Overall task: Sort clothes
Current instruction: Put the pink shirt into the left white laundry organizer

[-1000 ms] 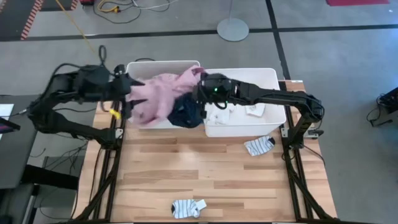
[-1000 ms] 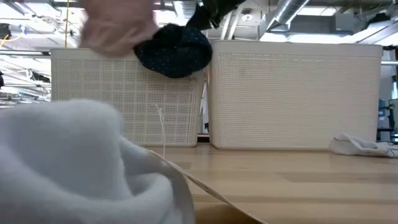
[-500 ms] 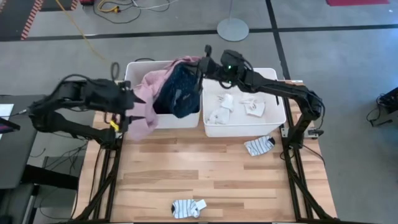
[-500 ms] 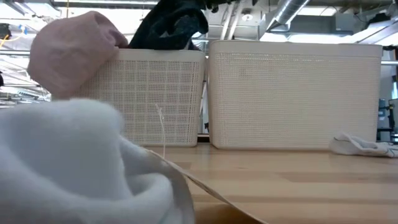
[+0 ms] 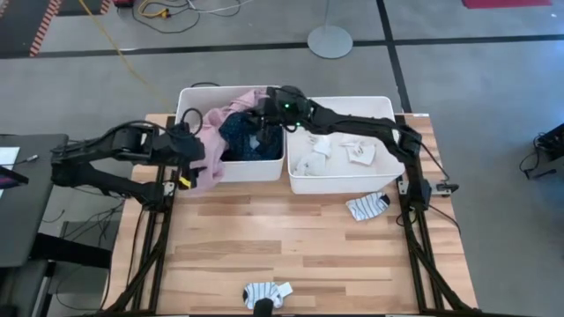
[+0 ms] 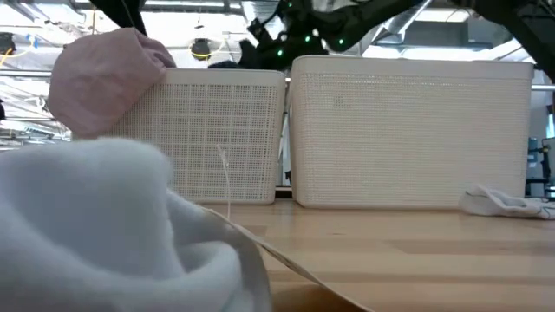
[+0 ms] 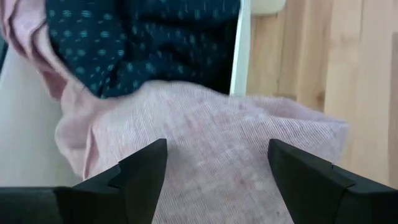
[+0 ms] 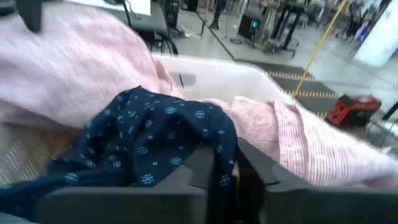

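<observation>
Nearest us a white-grey sock (image 5: 267,293) lies at the table's front edge, with another sock (image 5: 367,205) farther back beside the right bin (image 5: 384,176). Our left gripper (image 7: 214,171) spreads wide over the pink top (image 5: 208,150) draped across the left bin's (image 5: 189,95) wall, gripping nothing. Beyond, our right gripper (image 5: 267,136) stands over that bin, fingers barely parted around a fold of the navy dotted piece (image 8: 149,140).

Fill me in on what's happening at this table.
Two robot arms are sorting clothes into two white bins. The right gripper is over the left bin with the navy dotted piece draped between its fingers. The left gripper, open, sits at that bin's outer edge by the pink top, which hangs over the rim. Small socks lie in the right bin; two striped socks wait on the table.
</observation>
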